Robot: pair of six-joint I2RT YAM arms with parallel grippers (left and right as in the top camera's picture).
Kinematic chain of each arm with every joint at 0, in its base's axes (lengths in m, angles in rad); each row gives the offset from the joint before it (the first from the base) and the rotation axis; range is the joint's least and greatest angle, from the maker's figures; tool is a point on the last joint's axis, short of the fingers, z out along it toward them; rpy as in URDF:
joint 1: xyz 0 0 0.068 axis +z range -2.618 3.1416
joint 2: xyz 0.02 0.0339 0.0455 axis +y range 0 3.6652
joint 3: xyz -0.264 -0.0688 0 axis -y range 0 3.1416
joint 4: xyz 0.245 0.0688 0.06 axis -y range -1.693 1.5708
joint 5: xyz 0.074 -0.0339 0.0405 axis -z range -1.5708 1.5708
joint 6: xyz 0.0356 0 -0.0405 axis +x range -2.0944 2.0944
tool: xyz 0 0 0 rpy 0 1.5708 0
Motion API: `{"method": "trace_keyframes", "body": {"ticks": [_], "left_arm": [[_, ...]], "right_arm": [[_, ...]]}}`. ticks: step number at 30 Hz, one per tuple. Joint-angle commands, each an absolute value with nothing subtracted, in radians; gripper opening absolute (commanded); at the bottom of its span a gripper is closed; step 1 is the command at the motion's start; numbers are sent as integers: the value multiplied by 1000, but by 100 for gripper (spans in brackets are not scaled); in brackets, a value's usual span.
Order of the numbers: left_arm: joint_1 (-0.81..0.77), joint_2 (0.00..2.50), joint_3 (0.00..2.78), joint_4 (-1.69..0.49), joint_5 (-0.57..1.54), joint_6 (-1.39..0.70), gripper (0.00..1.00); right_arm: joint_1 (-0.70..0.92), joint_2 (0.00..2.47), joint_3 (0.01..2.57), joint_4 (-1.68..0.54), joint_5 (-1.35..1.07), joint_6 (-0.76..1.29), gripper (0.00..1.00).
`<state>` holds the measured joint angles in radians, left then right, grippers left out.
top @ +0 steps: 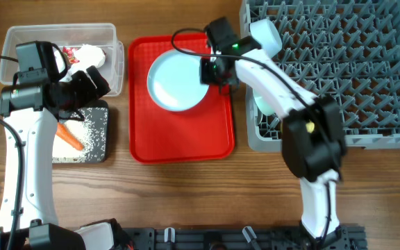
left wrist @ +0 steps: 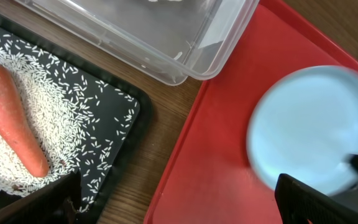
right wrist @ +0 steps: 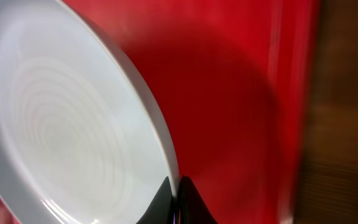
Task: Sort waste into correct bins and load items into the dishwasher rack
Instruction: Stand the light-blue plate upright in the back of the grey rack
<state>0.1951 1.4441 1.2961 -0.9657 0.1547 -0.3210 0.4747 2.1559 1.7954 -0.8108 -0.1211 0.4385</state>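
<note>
The pale blue plate (top: pixel 176 83) is at the far end of the red tray (top: pixel 179 142). The right claw (top: pixel 212 73) is pinched shut on the plate's right edge. I can tell that the plate is lifted. The big grey rack (top: pixel 339 62) is just right of the tray. Over on the left, the left claw (top: pixel 90 83) hangs with its fingers wide apart by the far edge of the black tray (top: pixel 101 135). A carrot (top: pixel 69 137) lies there on white rice (left wrist: pixel 73 112). The clear tub (top: pixel 113 42) is just beyond.
</note>
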Motion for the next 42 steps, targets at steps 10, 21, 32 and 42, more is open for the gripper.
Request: {"method": "trace_keyframes", "body": {"ticks": [10, 21, 32, 42], "left_arm": [[200, 1453, 1301, -966, 163, -330, 100], [200, 1453, 1301, -966, 163, -330, 100], [200, 1453, 1301, -966, 163, -330, 100], [200, 1453, 1301, -966, 163, -330, 100]], "right_arm": [[469, 1763, 1803, -905, 916, 366, 4], [273, 1771, 1761, -900, 1219, 315, 4], [158, 1784, 1759, -830, 849, 208, 4], [158, 1903, 1759, -770, 889, 131, 4]]}}
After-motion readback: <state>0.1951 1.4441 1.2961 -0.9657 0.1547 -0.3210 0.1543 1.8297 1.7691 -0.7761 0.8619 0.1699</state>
